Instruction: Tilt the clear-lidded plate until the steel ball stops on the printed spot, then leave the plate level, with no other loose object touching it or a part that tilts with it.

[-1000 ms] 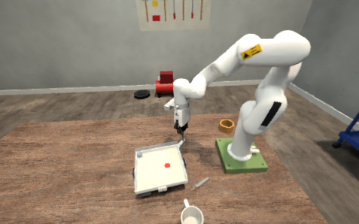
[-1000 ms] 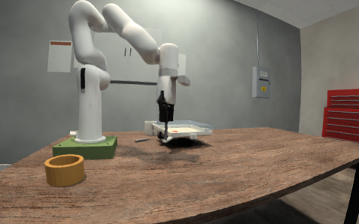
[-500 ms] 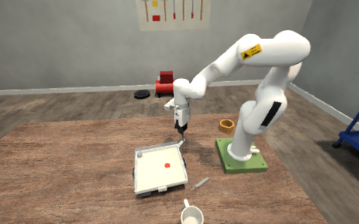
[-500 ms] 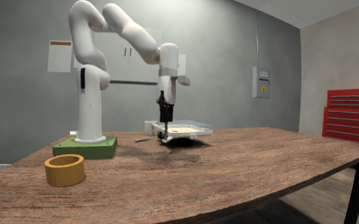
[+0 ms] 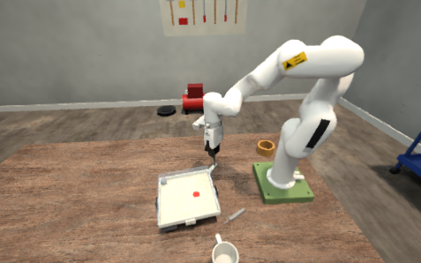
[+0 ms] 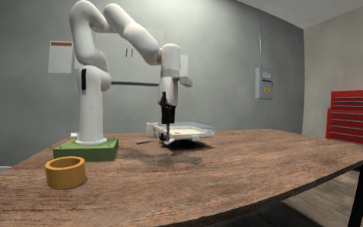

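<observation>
1. The gripper [image 5: 214, 160] is pointing straight down over the far right corner of the clear-lidded plate [image 5: 184, 199], its fingers partly closed and clamping a small handle tab [image 5: 213, 168] that is sticking out from that corner
2. The plate is sitting near the middle of the wooden table [image 5: 65, 199], closer to the near edge than to the far edge in the top view
3. The steel ball [image 5: 163, 181] is resting in the plate's far left corner, well apart from the red printed spot [image 5: 196, 194], which is lying near the plate's middle
4. A thin grey pen-like stick [image 5: 235, 215] is lying on the table just off the plate's near right corner, not touching it
5. A white mug [image 5: 224, 253] is standing at the table's near edge
6. An orange ring [image 5: 266, 148] is sitting toward the table's far right corner, behind the arm's green base plate [image 5: 305, 192]
7. From the exterior view the plate [image 6: 193, 132] is looking roughly level
</observation>
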